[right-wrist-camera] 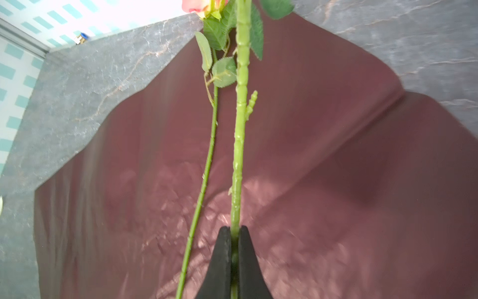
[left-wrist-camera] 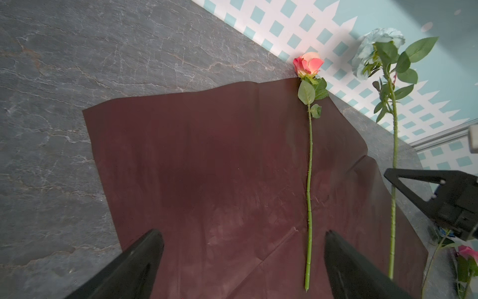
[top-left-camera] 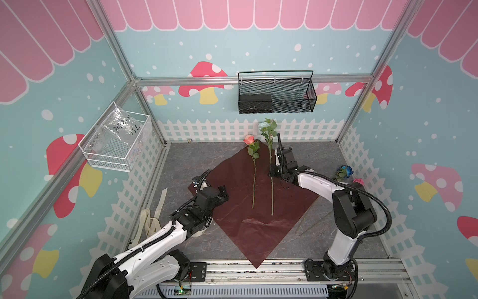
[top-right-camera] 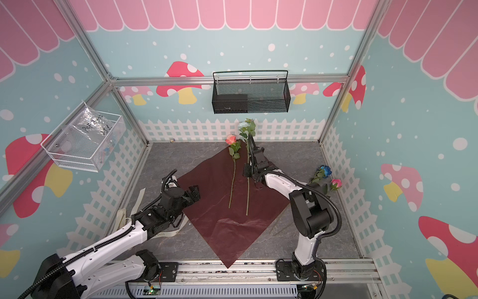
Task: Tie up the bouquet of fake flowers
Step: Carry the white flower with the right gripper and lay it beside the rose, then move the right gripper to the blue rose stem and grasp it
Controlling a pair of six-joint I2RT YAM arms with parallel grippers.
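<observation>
The green stem of a pale blue-white artificial flower [right-wrist-camera: 238,155] is clamped in the right gripper [right-wrist-camera: 234,229] over shiny dark-red wrapping paper [top-left-camera: 232,220], on which a salmon-orange fake rose [top-left-camera: 254,178] is laid, while the left gripper [left-wrist-camera: 243,233] is held spread wide nearby.

Your right gripper [right-wrist-camera: 234,230] pinches a flower stem [right-wrist-camera: 239,145] between its fingertips; your left gripper [left-wrist-camera: 242,235] has its fingers spread wide apart.

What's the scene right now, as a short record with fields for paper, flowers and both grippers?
Wrap: red wrapping paper spread on the table
On it: salmon rose, lying free
Right gripper: shut on the stem of the pale blue flower
Left gripper: open, empty, over the paper
Off paper: blue rose, pink rose, at the table's right edge
</observation>
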